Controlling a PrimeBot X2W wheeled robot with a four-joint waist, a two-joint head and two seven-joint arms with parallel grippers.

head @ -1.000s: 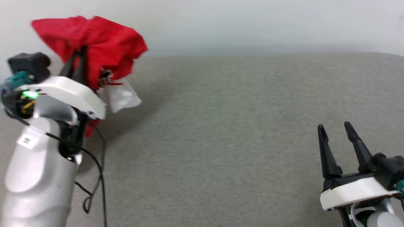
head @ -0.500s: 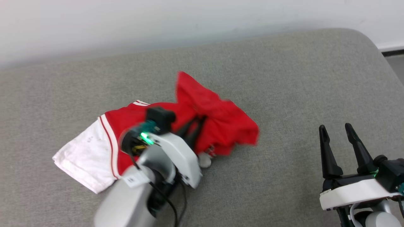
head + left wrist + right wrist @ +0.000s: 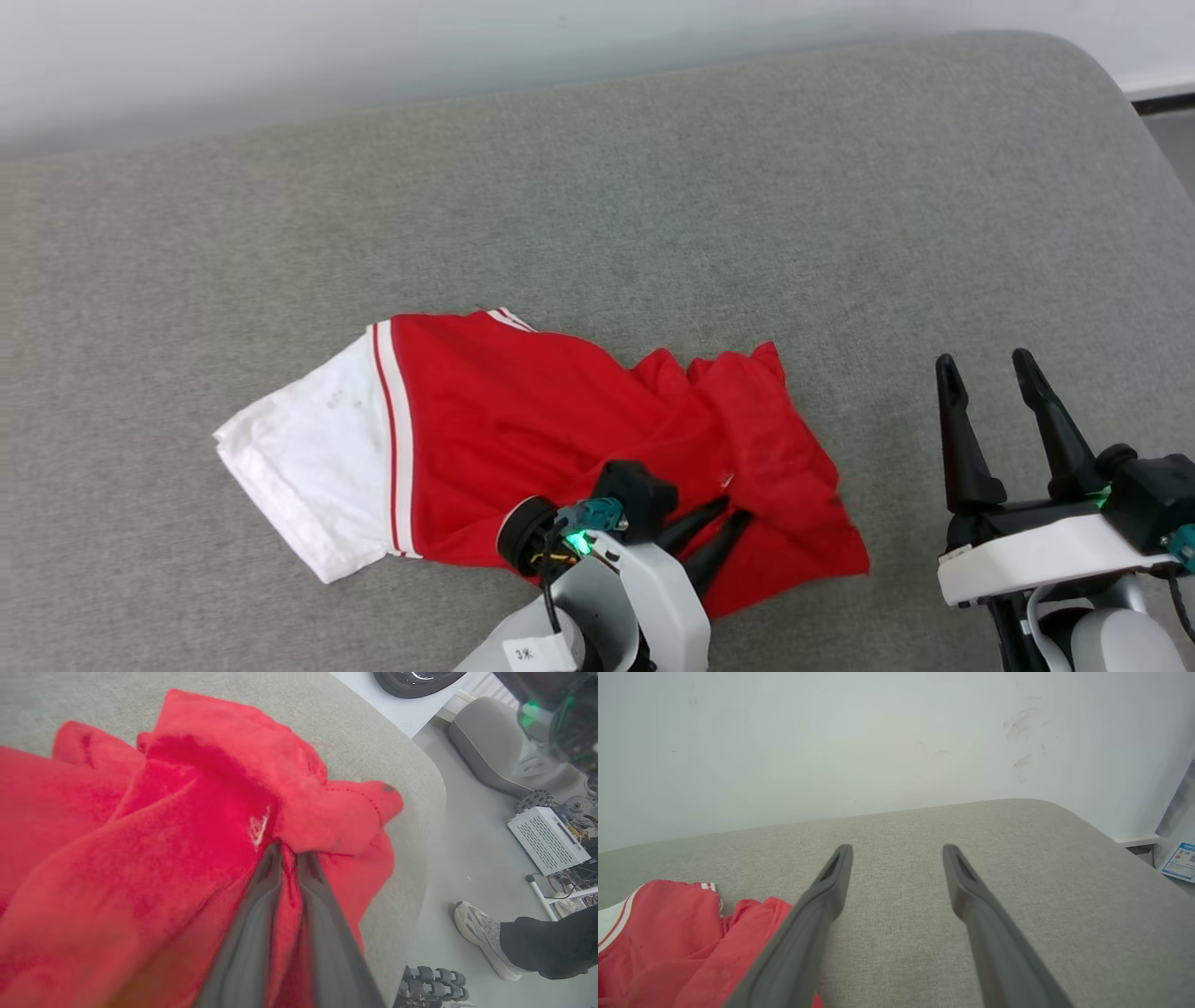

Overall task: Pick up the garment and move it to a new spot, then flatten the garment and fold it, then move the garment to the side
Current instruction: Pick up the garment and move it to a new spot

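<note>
1. Bottom centre: the left gripper (image 3: 733, 511) has its jaws nearly together, pinching a fold of the garment (image 3: 523, 420).
2. Lower right: the right gripper (image 3: 983, 359) has its jaws spread wide, holding nothing.
3. The garment lies crumpled mid-frame on the grey cushion (image 3: 653, 187).

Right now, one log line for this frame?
garment: lies crumpled on grey cushion | left gripper: shut on garment | right gripper: open, apart from garment | pending: flatten, fold
</note>
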